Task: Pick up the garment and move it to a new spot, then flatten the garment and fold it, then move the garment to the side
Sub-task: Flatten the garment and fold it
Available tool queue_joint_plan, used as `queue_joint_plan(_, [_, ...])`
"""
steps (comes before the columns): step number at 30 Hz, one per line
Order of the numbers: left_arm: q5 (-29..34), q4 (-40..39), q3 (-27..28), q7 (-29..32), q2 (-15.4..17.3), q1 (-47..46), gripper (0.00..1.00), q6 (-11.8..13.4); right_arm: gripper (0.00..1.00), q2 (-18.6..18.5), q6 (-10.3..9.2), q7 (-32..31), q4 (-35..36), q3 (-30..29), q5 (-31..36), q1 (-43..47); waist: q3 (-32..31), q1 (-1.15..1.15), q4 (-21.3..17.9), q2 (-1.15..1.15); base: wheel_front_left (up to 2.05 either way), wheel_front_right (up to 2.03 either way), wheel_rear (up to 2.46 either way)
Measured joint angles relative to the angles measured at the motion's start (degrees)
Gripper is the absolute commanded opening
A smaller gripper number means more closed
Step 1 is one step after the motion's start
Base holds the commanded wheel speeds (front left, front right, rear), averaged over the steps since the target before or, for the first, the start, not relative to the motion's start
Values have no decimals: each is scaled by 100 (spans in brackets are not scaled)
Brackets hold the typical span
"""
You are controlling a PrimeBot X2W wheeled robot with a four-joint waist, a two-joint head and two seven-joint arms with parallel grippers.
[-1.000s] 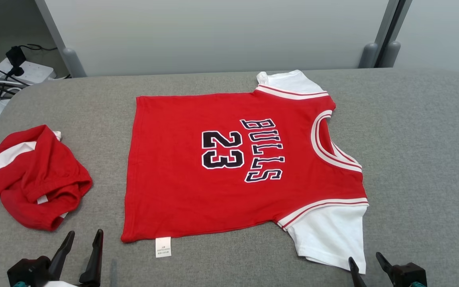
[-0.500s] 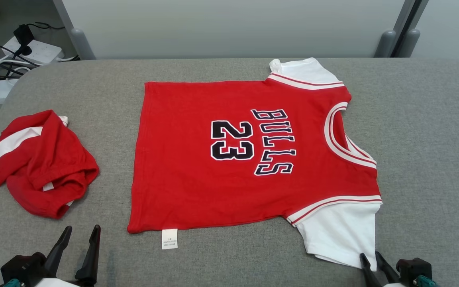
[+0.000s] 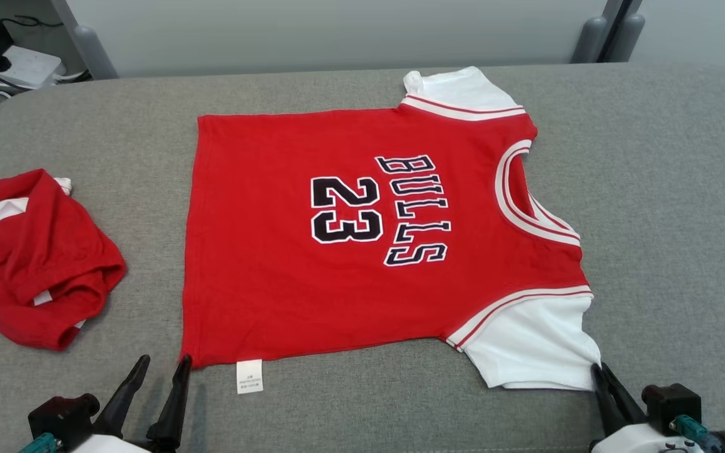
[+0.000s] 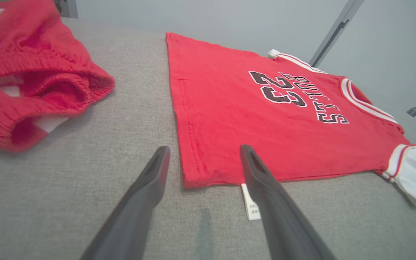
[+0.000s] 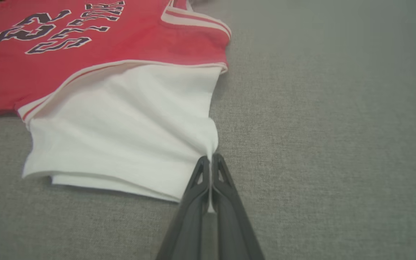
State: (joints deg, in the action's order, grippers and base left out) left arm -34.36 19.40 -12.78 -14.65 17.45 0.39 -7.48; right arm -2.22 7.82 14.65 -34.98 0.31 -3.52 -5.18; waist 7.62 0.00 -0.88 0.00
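Pinching the outer corner of the near white sleeve (image 5: pixel 121 126), the right gripper (image 5: pixel 211 159) is clamped on cloth. The left gripper (image 4: pixel 204 151) stands wide open, straddling the near hem corner of the jersey (image 3: pixel 274 264), which lies flat, print up, on the grey table (image 3: pixel 683 189). Folding looks about to start. Next, the left must close on that corner so both can lift together.

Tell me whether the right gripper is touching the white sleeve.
Touching. The right wrist view shows the right gripper with its jaws shut on a corner of the sleeve, white cloth pinched between them.
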Motion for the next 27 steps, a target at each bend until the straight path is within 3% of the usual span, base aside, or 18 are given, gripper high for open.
queue_joint_plan(9, [-533, 382, -364, 0, 346, -393, 100, 0, 0, -5, -7, -180, 1018, 420, 40, 113, 435, 0, -309, 0, 0, 0, 0])
queue_joint_plan(15, [-881, 470, -404, 0, 391, -437, 100, 0, 0, -7, -7, -307, 1577, 633, -1, 112, 648, 0, -500, 0, 0, 0, 0])
queue_joint_plan(18, [-933, 478, -495, 0, 399, -431, 91, 0, 0, -7, -7, -363, 1672, 614, -1, 112, 634, 0, -498, 0, 0, 0, 0])
queue_joint_plan(23, [-1118, 525, -553, 0, 369, -416, 100, 0, 0, -7, -7, -414, 1785, 593, -1, 113, 606, 0, -491, 0, 0, 0, 0])
queue_joint_plan(27, [-1171, 568, -581, -1, 385, -417, 88, 0, 0, -7, -7, -465, 1874, 600, -1, 113, 625, 0, -511, 0, 0, 0, 0])
